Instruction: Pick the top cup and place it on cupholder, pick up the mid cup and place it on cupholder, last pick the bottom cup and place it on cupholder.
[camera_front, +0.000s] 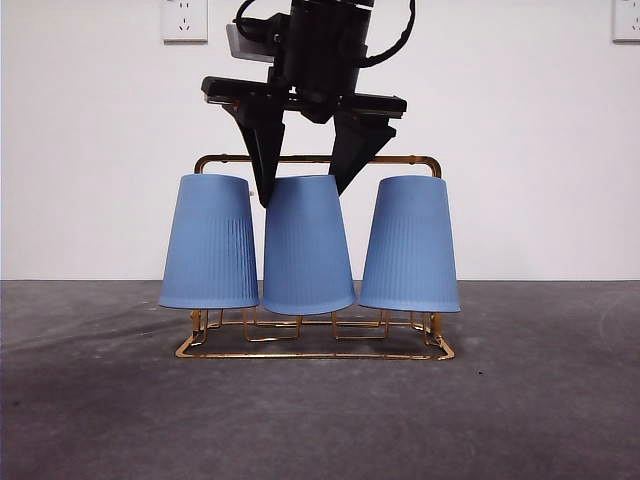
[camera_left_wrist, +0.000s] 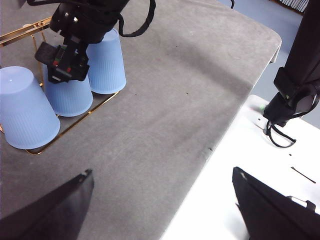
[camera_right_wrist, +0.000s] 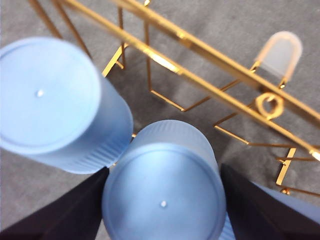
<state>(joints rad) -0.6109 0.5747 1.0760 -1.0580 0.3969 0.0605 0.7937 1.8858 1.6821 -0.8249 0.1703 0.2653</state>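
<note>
Cups are all three upside down on the cupholder (camera_front: 420, 345), in a row on the grey table (camera_front: 320, 420), so I judge this to be the last placement, with only the release and retreat left. Nearest my front camera stands the middle cup (camera_front: 307, 245), slightly ahead of its neighbours and touching the left-hand cup (camera_front: 211, 243); the right-hand cup (camera_front: 410, 245) sits just beside it. My right gripper (camera_front: 304, 180) comes down at a slant from above, jaws spread and astride the middle cup's top; in its wrist view the two dark jaws stand either side of the cup's closed base, and I cannot tell whether the pads touch it. Next move, as I read it: confirm the jaws are clear of the cup, then lift straight up without nudging the neighbours or catching the gold handle bar (camera_front: 410, 159) behind. Far off, my left gripper (camera_left_wrist: 160, 200) waits open near the table's edge, holding nothing.
</note>
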